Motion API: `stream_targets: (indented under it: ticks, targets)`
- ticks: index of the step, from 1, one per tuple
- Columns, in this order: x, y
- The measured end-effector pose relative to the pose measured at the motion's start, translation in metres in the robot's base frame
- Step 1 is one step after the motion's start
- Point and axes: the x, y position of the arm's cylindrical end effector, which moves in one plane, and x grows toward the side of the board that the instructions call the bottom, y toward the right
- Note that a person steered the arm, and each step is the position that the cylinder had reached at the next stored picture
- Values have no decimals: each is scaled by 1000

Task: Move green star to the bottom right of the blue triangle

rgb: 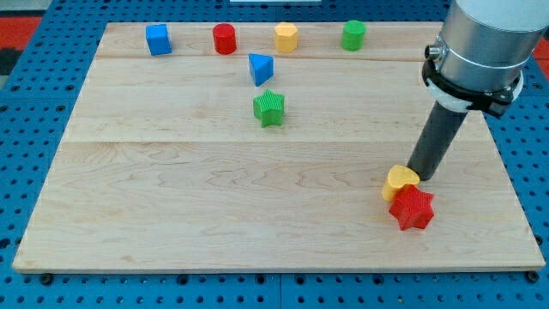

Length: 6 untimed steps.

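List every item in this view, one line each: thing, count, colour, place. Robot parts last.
blue cube: 1, blue, top left
red cylinder: 1, red, top row
yellow block: 1, yellow, top row
green cylinder: 1, green, top row
blue triangle: 1, blue, below top row
green star: 1, green, just below triangle
yellow heart: 1, yellow, lower right
red star: 1, red, touching heart
wooden board: 1, light wood
my tip: 1, dark, against heart

Bright, even light falls from above on the pale wooden board [257, 197], with no harsh glare. Blocks cast only short, soft shadows close beneath them. Focus is sharp across the view; the metal arm housing [489, 43] shows a mild sheen.
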Motion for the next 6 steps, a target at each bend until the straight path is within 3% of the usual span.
stream_targets:
  ticks: [1, 2, 4, 6]
  targets:
    - [-19, -9]
    - [-51, -58]
    - [-54, -149]
    - [-99, -263]
